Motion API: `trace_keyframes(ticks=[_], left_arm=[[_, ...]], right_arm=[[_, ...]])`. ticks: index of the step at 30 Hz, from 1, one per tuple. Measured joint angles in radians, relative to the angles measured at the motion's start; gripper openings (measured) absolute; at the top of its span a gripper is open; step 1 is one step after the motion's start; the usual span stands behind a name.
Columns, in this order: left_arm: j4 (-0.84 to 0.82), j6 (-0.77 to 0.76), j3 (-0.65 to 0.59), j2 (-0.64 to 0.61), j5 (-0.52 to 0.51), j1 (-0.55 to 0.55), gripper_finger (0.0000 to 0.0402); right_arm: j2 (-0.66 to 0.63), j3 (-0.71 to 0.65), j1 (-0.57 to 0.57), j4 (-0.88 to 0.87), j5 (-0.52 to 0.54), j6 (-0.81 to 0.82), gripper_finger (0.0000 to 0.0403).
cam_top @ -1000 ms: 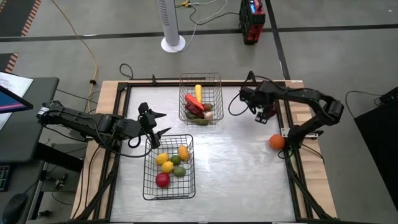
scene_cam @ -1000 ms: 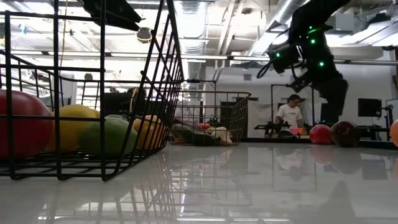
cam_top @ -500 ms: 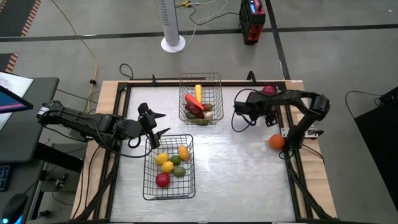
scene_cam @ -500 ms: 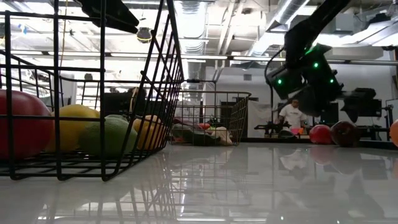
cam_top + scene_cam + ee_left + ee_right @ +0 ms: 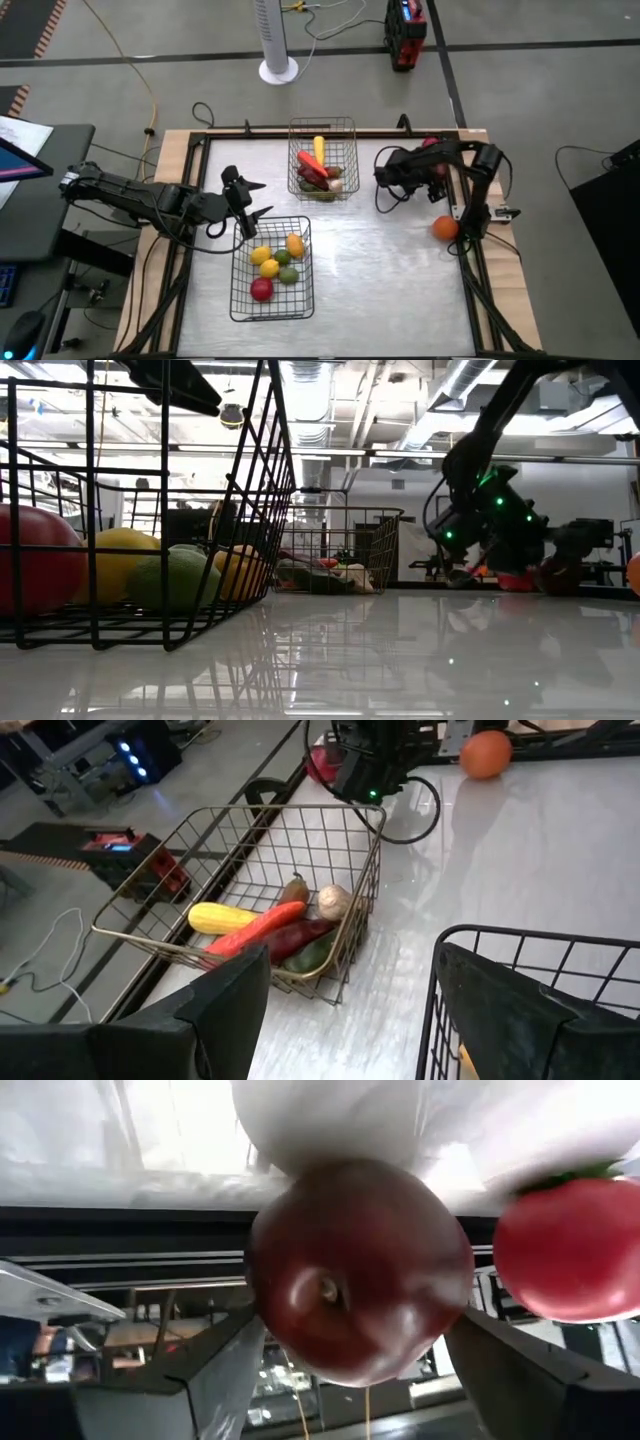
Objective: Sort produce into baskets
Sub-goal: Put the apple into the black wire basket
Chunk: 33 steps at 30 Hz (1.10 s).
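since a second before, the right gripper [image 5: 345, 1380] had swung down, jaws apart around a dark red apple [image 5: 358, 1270]; most produce was already sorted, an orange [image 5: 444, 228] and tomato [image 5: 570, 1250] remained on the bench [image 5: 390, 270].

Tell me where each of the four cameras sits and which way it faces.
High: overhead, looking down; both arms, two wire-mesh baskets.
Low: table height, level; near basket, right arm.
Left wrist: past the open left pincer to the far basket.
Right wrist: open right pincer around a dark red apple.
Shared: the round orange, high and left wrist.
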Motion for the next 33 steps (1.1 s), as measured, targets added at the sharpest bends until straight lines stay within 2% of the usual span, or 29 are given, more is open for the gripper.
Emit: trace_keyframes(ticks=[5,11,15,21,25,29,33], left_arm=[[-0.008,0.0,0.0,0.0,0.0,0.0,0.0274],[-0.008,0.0,0.0,0.0,-0.001,0.0,0.0274],[-0.008,0.003,0.0,0.0,-0.002,0.0,0.0274],[-0.008,-0.002,0.0,0.0,-0.005,0.0,0.0274],[-0.007,-0.009,0.0,0.0,-0.005,0.0,0.0274],[-0.002,-0.011,0.0,0.0,-0.006,0.0,0.0274],[0.0,-0.011,0.0,0.0,-0.008,0.0,0.0274]], right_arm=[[0.043,0.0,0.005,0.0,0.045,0.012,0.0327],[0.018,0.015,0.065,-0.089,0.02,0.105,0.0304],[-0.051,0.045,0.155,-0.15,-0.019,0.166,0.0288],[-0.16,0.093,0.331,-0.198,-0.094,0.221,0.0286],[-0.211,0.155,0.443,-0.309,-0.102,0.346,0.0286],[-0.26,0.24,0.548,-0.3,-0.103,0.435,0.0286],[-0.252,0.354,0.647,-0.252,-0.108,0.459,0.0285]])
